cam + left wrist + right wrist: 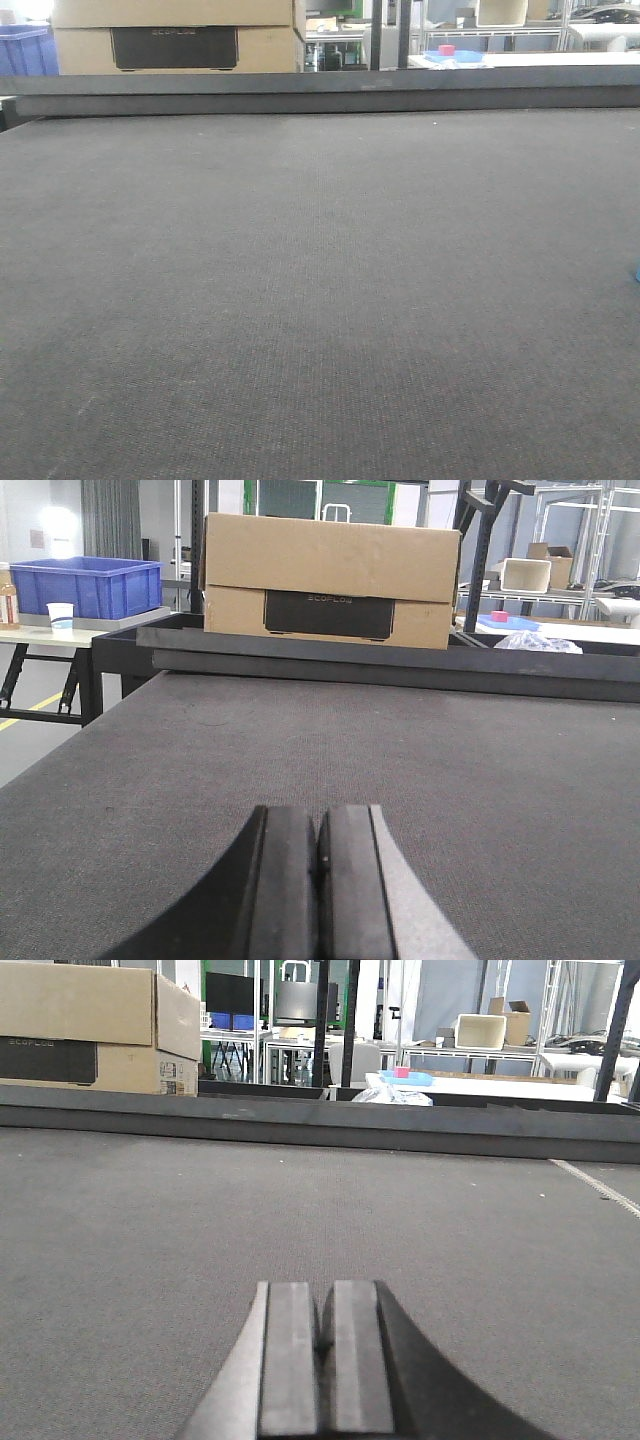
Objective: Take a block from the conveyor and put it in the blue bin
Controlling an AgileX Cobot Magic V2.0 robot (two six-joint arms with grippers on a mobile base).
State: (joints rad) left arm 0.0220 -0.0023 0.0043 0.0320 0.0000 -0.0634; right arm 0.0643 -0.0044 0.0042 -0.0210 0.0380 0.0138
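Note:
The conveyor (320, 300) is a wide dark grey woven belt that fills all three views, with a dark rail (320, 95) along its far edge. The block is out of view; none lies on the belt that shows. The blue bin (85, 585) stands on a side table beyond the belt's far left corner, and its corner also shows in the front view (25, 50). My left gripper (320, 825) hovers low over the belt, shut with nothing in it. My right gripper (325, 1300) does the same, its pads together and nothing held.
A large cardboard box (330, 580) sits just behind the rail. A thin white line (600, 1185) crosses the belt at the right. A small blue sliver (637, 272) peeks in at the front view's right edge. Shelves and tables stand further back.

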